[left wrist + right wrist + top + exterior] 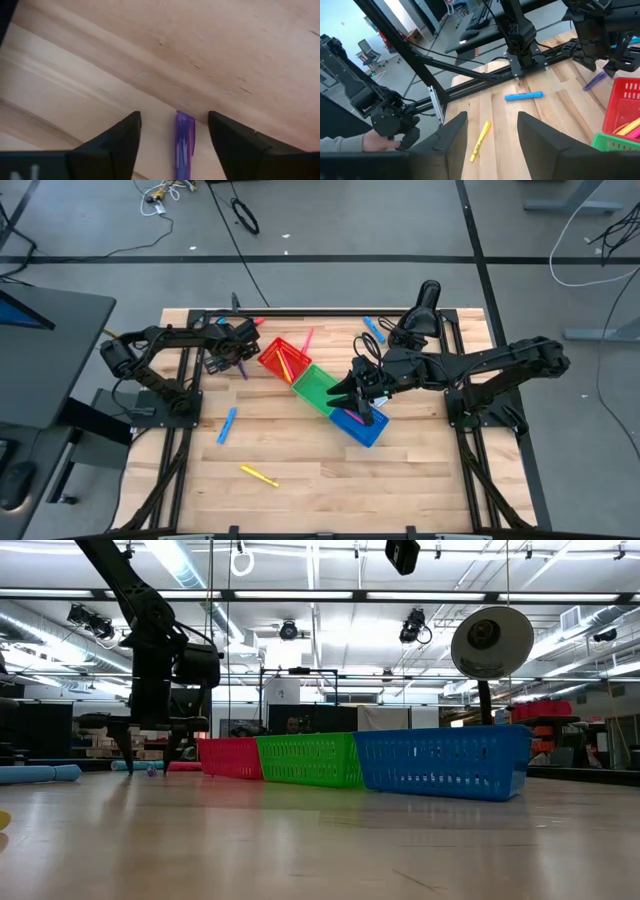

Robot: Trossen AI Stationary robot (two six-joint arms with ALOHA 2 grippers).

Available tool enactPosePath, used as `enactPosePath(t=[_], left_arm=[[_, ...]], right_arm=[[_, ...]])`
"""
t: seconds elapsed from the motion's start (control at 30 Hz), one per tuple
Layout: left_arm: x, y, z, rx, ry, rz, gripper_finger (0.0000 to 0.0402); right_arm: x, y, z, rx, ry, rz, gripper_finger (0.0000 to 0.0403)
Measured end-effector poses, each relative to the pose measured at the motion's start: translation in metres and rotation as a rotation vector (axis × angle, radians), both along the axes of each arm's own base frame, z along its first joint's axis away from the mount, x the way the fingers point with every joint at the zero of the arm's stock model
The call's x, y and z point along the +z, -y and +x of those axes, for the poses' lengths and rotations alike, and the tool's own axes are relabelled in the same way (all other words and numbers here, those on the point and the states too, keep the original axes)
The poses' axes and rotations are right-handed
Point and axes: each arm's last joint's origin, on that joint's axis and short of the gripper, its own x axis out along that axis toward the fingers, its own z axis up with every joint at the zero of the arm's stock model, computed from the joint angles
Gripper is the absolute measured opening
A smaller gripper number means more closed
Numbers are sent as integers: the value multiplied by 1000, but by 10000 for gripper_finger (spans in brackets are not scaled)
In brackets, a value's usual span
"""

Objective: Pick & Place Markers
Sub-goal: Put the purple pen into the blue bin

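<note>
the left hand (172, 145) sits low over the desk (330, 470) beside the red bin (283, 358), its fingers apart on either side of a purple marker (184, 145) lying flat, not yet clamped. the right hand (362, 395) hangs over the green bin (318, 390) and blue bin (362, 428), fingers apart and empty. a blue marker (227, 425) and a yellow marker (258, 475) lie loose on the desk.

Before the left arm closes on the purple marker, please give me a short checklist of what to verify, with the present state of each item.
1. Purple marker lies between the left tool's fingers: ok.
2. Fingers apart, gaps on both sides of the marker: ok.
3. Marker centred in the gap: ok, roughly.
4. Marker flat on the table, nothing else in the gap: ok.
5. Red bin apart from the left tool: ok, it sits just beside it.
6. Right tool out of the way, over the green bin and blue bin: ok; what it holds: nothing.
</note>
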Motion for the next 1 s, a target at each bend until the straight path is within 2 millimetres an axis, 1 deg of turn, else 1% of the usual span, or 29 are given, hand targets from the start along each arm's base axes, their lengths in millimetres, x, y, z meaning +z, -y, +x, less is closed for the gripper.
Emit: enactPosePath(t=[0.4,0.53,0.63,0.77,0.9,1.0], left_arm=[[0,0,1,-15,24,-26,86],[1,2,3,-25,31,-32,53],[1,3,5,-36,43,-39,44],[3,4,5,-39,48,-37,47],[11,6,2,-40,49,-46,46],[23,6,2,-39,50,-19,43]], right_arm=[[0,0,0,-1,-1,4,172],[0,0,0,-1,-1,5,172],[0,0,0,-2,-1,8,172],[0,0,0,-2,-1,8,172],[0,0,0,-2,-1,7,172],[0,0,0,-2,0,7,172]])
